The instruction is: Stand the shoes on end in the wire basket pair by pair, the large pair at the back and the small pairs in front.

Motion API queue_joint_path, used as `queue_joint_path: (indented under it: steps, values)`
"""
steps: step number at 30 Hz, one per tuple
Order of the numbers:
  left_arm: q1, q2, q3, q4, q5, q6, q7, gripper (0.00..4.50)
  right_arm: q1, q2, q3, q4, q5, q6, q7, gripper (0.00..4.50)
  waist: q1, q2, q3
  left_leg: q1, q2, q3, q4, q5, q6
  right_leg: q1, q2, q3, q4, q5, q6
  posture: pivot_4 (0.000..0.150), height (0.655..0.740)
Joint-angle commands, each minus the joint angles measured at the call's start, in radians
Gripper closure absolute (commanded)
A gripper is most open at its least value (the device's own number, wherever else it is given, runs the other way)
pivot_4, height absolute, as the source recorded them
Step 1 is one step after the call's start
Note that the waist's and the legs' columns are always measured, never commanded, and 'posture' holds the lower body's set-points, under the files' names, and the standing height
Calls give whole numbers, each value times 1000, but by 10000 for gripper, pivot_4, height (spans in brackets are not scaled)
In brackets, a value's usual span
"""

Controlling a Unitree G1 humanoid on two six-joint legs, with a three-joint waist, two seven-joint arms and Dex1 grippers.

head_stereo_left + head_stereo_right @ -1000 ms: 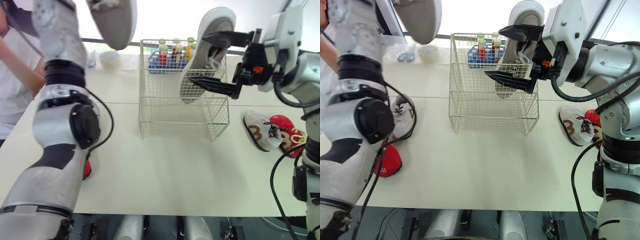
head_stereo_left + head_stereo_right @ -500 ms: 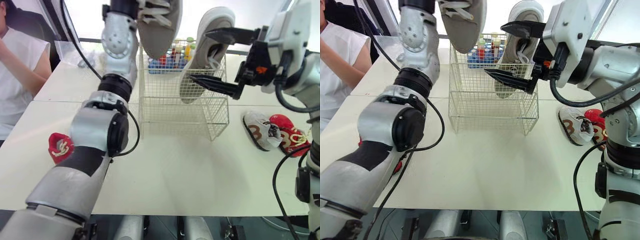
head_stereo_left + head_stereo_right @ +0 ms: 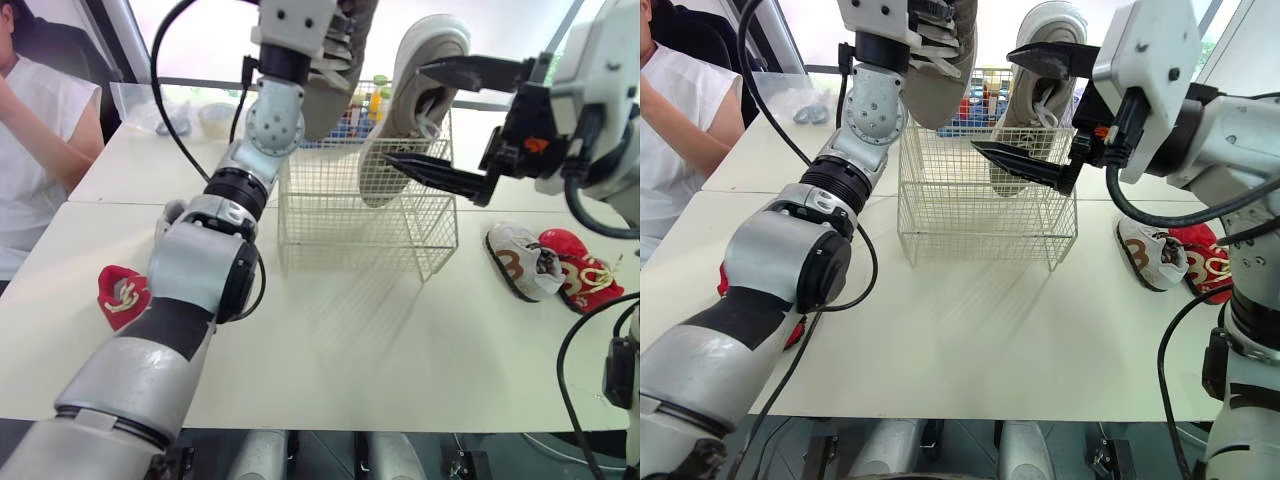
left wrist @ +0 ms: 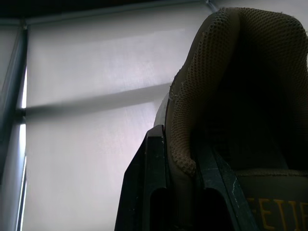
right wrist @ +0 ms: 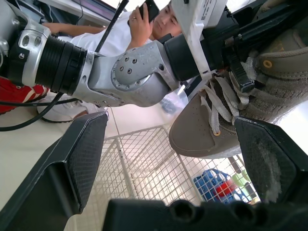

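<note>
Table (image 3: 350,340) across the frame's bottom carries a red shoe (image 3: 118,293) at left, a white shoe (image 3: 520,262) and second red shoe (image 3: 578,268) at right. Mid-frame, your wire basket (image 3: 360,215) holds one large shoe (image 3: 430,45) on end, with the right gripper (image 3: 403,114) spread wide before it. At top centre, your left gripper (image 4: 180,144), pinching the mate (image 3: 335,75) by its collar, has swung in over the basket, so the pair looks nearly placed.

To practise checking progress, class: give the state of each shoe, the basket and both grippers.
wire basket: upright, one shoe inside.
standing large shoe: on end in basket.
held large shoe: airborne above basket.
left gripper: jaws shut on held shoe.
right gripper: jaws open, flanking standing shoe.
white-and-brown shoe: lying on table.
right red shoe: lying on table.
left red shoe: lying on table.
</note>
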Motion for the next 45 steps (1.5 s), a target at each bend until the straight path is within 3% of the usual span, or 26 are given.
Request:
queue_joint_path:
  steps: [1, 18, 31, 35, 40, 45]
  values:
    - [-18, 6, -48, -2, 62, 2, 88, 44696, -22, -32, -44, -31, 25, 13, -16, 0, 0, 0, 0, 0, 0, 0, 0, 0, 0, 0, 0, 0, 0, 0, 0, 1500, 7347]
    - [-154, 70, -277, 12, 347, 40, 580, 44696, -50, -115, -68, -79, 105, 89, -65, 0, 0, 0, 0, -2, 0, 0, 0, -1, 1, -1, -1, 0, -2, 0, 0, 1500, 7347]
    - [-64, 8, -290, 49, 326, 107, 592, 44696, -101, -205, -96, -101, 227, 232, -111, 0, 0, 0, 0, -2, 0, 1, 1, -1, 1, -1, -2, 0, -2, 0, 0, 1500, 7347]
    - [-16, -22, -279, 57, 304, 140, 555, 44696, -153, -235, -89, -88, 290, 297, -139, 0, 0, 0, 0, -2, 0, 1, 0, -2, 0, -1, -3, 1, -2, 0, 0, 1500, 7347]
    - [72, -70, -211, 63, 200, 155, 375, 44696, -173, -244, -84, -98, 334, 346, -183, 0, -1, 0, 0, -2, 0, 1, 1, -2, 0, -1, -4, 1, -2, 0, 0, 1500, 7347]
    - [125, -123, 8, 53, -70, 196, 65, 44696, -139, -233, -84, -97, 314, 320, -192, 0, -2, 0, -1, -2, 1, 2, 0, -2, 2, -2, -4, 1, -2, 0, 0, 1500, 7347]
